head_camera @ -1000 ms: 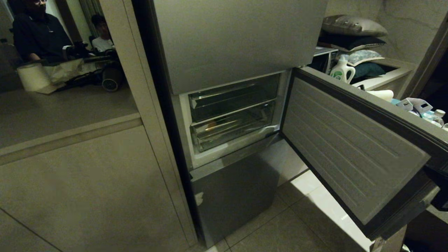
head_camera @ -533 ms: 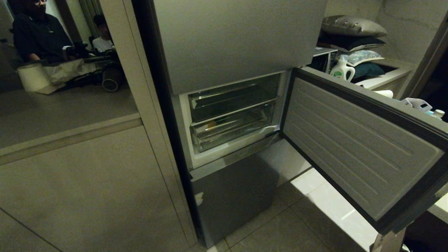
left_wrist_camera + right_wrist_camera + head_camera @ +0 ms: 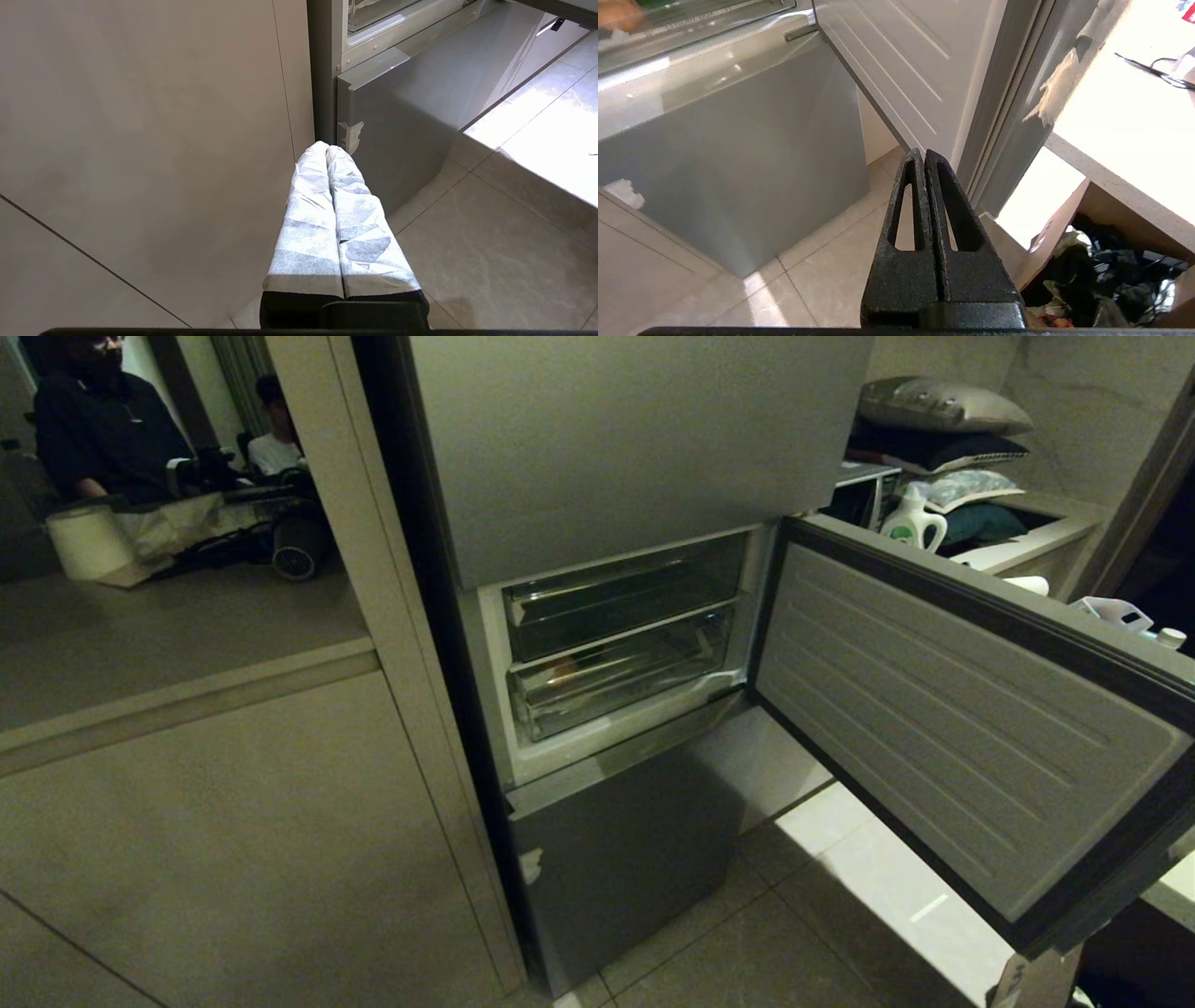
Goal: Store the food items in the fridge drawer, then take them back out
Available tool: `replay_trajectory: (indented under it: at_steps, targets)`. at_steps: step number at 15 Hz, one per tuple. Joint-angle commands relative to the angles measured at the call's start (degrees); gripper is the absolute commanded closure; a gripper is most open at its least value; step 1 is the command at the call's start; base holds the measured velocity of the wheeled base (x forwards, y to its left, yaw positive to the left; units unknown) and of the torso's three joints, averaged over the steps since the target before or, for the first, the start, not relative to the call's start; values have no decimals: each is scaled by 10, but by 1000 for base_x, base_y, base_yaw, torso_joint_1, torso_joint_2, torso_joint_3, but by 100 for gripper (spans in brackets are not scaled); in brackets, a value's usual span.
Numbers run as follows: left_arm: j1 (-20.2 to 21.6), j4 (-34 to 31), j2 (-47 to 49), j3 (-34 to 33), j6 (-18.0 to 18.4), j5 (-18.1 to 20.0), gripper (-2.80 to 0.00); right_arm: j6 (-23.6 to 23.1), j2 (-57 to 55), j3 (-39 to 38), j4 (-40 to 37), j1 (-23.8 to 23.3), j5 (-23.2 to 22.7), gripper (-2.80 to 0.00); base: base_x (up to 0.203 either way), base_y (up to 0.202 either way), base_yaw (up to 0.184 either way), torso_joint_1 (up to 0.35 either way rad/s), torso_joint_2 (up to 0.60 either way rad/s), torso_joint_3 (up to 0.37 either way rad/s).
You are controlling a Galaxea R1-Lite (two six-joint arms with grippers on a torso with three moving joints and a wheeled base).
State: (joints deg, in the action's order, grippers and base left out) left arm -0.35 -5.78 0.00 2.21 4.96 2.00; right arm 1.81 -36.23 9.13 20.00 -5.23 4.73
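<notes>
The fridge drawer (image 3: pixel 635 695) is the lower of two clear bins behind the open middle door, and it is pushed in. A tan potato (image 3: pixel 567 669) shows dimly through its left end. In the right wrist view the potato (image 3: pixel 616 16) lies behind the drawer's clear front (image 3: pixel 691 28), with a green sliver of the pepper (image 3: pixel 656 3) beside it. My right gripper (image 3: pixel 921 153) is shut and empty, low in front of the fridge and below the open door. My left gripper (image 3: pixel 327 148), wrapped in white tape, is shut and empty by the fridge's lower left corner. Neither gripper shows in the head view.
The open door (image 3: pixel 934 728) swings out to the right over the tiled floor. Below the drawers is a shut grey door panel (image 3: pixel 625 859). A cabinet wall (image 3: pixel 233 821) stands on the left. A cardboard box of clutter (image 3: pixel 1106 266) sits under a counter on the right. Two people (image 3: pixel 103 420) are at the back left.
The open door has swung a little further right. A dark shape at the head view's lower right edge, beside the door, has dropped out of sight.
</notes>
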Motion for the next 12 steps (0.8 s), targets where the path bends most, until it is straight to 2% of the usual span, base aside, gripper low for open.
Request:
replay_trajectory:
  at_steps: [1,4,8,12]
  targets:
    - [0,0,0,1,0,0,0,12,-90,31,19,-17,-2,0,0,0,0,0,0,0]
    - [0,0,0,0,0,0,0,23,-239,97,72,-41,-23,0,0,0,0,0,0,0]
    - [0,0,0,0,0,-1,0,29,-387,160,133,-47,-55,0,0,0,0,0,0,0]
    - [0,0,0,0,0,0,0,28,-468,221,177,-52,-60,0,0,0,0,0,0,0]
